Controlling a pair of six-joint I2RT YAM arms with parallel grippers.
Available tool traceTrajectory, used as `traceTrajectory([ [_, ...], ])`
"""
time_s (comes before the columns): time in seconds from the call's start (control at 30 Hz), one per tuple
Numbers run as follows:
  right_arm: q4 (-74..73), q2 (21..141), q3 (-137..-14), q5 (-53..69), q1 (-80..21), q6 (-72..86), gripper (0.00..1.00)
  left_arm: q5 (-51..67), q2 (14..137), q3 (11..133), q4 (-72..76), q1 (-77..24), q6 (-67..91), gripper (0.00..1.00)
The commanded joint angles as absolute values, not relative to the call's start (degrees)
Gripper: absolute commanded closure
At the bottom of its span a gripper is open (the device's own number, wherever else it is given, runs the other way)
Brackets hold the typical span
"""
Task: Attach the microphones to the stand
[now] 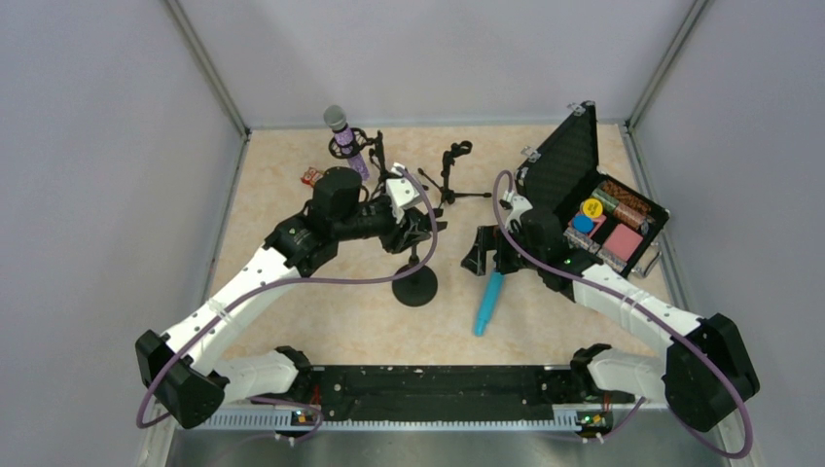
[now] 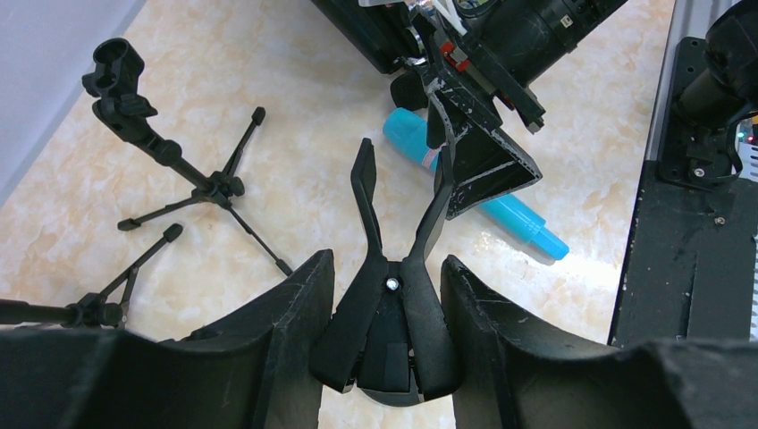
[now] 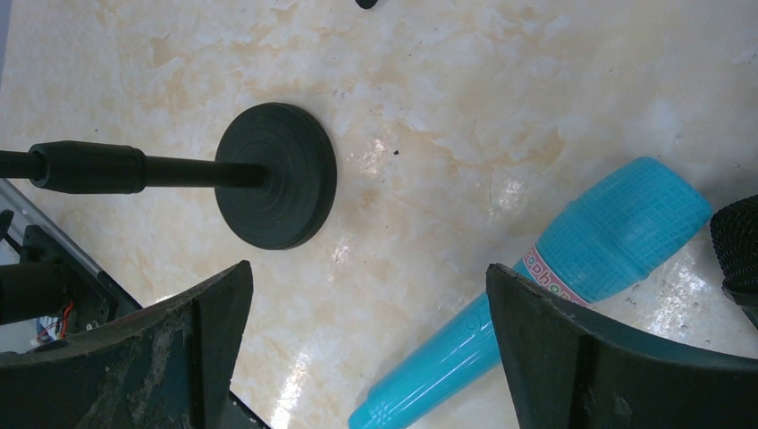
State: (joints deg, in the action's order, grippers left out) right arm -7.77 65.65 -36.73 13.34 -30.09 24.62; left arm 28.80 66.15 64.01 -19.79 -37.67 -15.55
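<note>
The turquoise microphone lies flat on the table, right of centre. The right gripper hangs over its far end, fingers wide apart. Just left, the left gripper is clamped on the clip of the round-base stand. At the far left, the purple microphone sits in a tripod stand.

The left arm and right arm stretch forward and inward, the left gripper pinched narrow on a stand clip, the right gripper pointing downward with jaws spread wide.
</note>
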Motion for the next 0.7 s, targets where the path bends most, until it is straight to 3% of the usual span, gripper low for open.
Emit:
traceTrajectory([
  [0.0, -6.4, 66.1, -36.3, 12.9, -29.3, 24.0, 0.01, 30.1, 65.5, 59.5, -18.2, -38.0, -15.4, 1.0],
  [0.57, -6.2, 66.5, -36.6, 12.7, -29.3, 23.8, 0.01, 29.6, 65.3, 52.9, -19.0, -38.0, -15.2, 1.0],
  [0.63, -6.4, 66.4, -36.6, 12.6, -29.3, 23.8, 0.01, 29.8, 65.8, 52.6, -18.9, -38.1, -15.5, 0.91],
  [0.67, -6.5, 66.4, -36.7, 12.5, -29.3, 23.7, 0.01, 30.0, 65.9, 52.6, -19.0, -38.0, -15.5, 0.77],
])
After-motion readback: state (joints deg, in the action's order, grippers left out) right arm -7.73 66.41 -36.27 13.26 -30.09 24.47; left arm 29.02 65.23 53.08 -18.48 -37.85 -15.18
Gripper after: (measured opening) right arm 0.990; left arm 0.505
